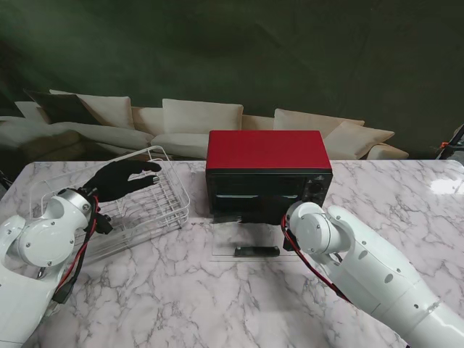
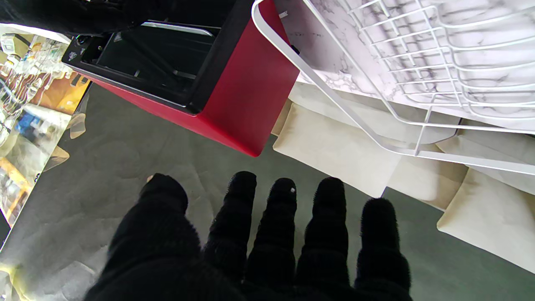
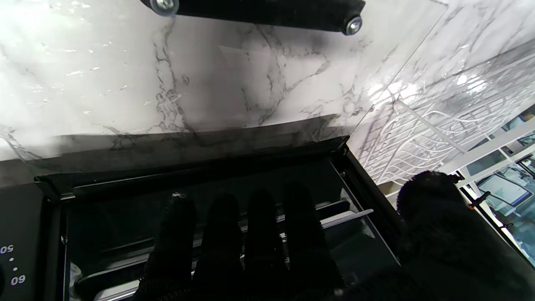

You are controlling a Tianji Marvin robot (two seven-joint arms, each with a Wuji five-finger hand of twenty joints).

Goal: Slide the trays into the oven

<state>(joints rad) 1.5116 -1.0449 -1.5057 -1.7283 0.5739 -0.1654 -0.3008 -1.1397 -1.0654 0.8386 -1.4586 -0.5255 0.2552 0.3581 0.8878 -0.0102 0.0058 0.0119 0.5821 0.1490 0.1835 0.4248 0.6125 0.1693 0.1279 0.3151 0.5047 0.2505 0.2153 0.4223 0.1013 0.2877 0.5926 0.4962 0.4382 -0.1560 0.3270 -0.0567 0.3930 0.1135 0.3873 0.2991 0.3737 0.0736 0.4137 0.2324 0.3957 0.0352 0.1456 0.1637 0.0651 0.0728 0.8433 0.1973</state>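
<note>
- Sitting at the middle of the marble table [image 1: 145,290], your red oven [image 1: 268,151] has its glass door [image 1: 225,243] folded down flat toward you, the black handle [image 1: 256,251] at the near edge.
- Inside the dark cavity, the right wrist view shows a metal tray [image 3: 342,215] lying on the rails; you can't tell how far in it sits.
- Your right hand [image 1: 267,209] is at the oven mouth, just over the lowered door. Its four fingers [image 3: 261,234] lie straight and side by side, pointing into the cavity, thumb held apart. You cannot tell from these views whether it touches the tray, but it grips nothing.
- Your left hand [image 1: 119,178] hangs above the white wire rack [image 1: 156,203], left of the oven. Fingers are stretched out and slightly spread, with nothing between them.
- The rack stands just beside the oven's left side, tilted, near the table's far-left part.
- Beyond the table you see a pale sofa [image 1: 203,119] with cushions against a dark green wall.
</note>
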